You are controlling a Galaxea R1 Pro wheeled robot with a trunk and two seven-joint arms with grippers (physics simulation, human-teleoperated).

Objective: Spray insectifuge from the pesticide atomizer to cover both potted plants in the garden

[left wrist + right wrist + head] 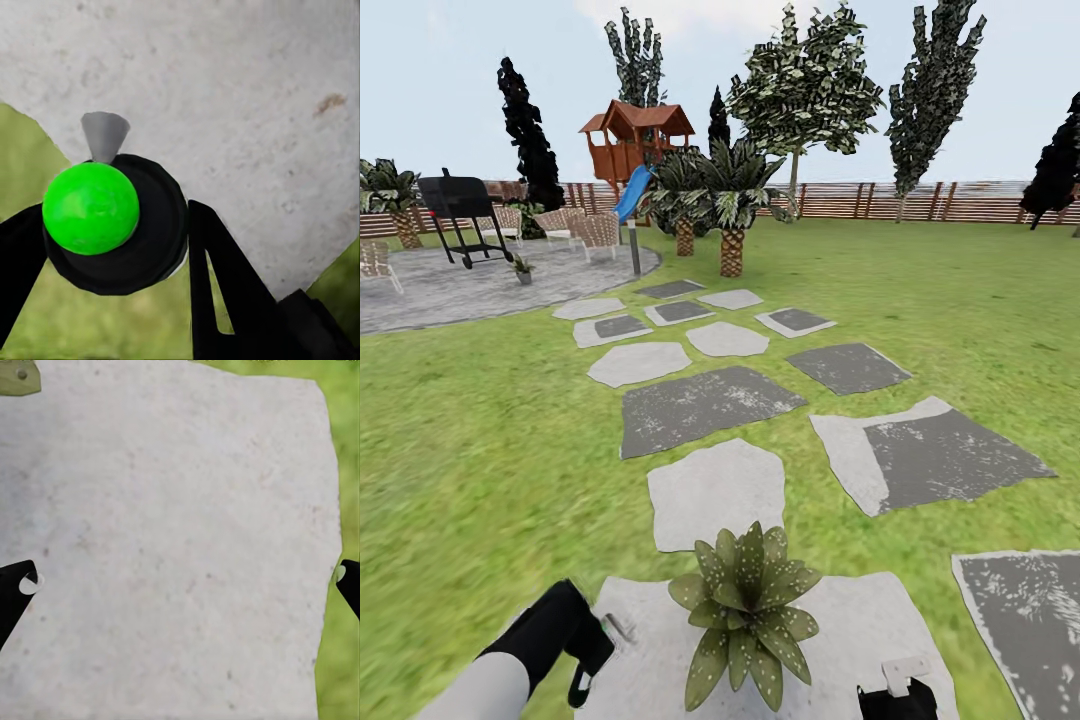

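Gripped in the left hand [112, 247], the pesticide atomizer [112, 225] sits at lower left of the head view, nozzle toward the potted plant [745, 610] just beside it at bottom centre, likely poised for spraying. White specks dot its leaves. Right hand [180, 581] hangs wide open, empty, over the stepping stone [180, 510]. Another potted plant [522, 268] stands far off, upper left.
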